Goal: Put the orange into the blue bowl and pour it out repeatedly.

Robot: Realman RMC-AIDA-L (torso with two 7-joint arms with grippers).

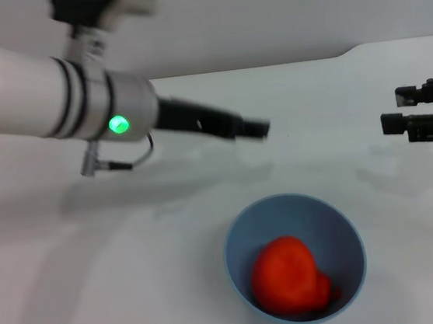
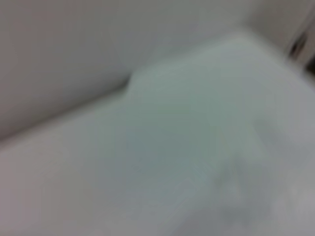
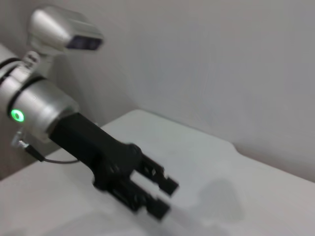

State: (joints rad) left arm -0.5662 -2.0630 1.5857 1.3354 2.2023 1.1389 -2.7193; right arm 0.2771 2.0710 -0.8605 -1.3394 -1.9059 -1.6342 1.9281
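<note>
The orange [image 1: 289, 276] lies inside the blue bowl [image 1: 335, 225], which stands upright on the white table at the near middle of the head view. My left gripper [image 1: 259, 129] hovers above the table behind the bowl, apart from it, open and empty. It also shows in the right wrist view [image 3: 166, 198], with its two fingers apart and nothing between them. My right gripper [image 1: 392, 110] hangs at the right edge, behind and to the right of the bowl, open and empty. The left wrist view shows only blurred table and wall.
The white table [image 1: 119, 267] ends at a pale wall [image 1: 262, 16] at the back, with a step in its far edge at the back right [image 1: 345, 52]. Nothing else stands on the table.
</note>
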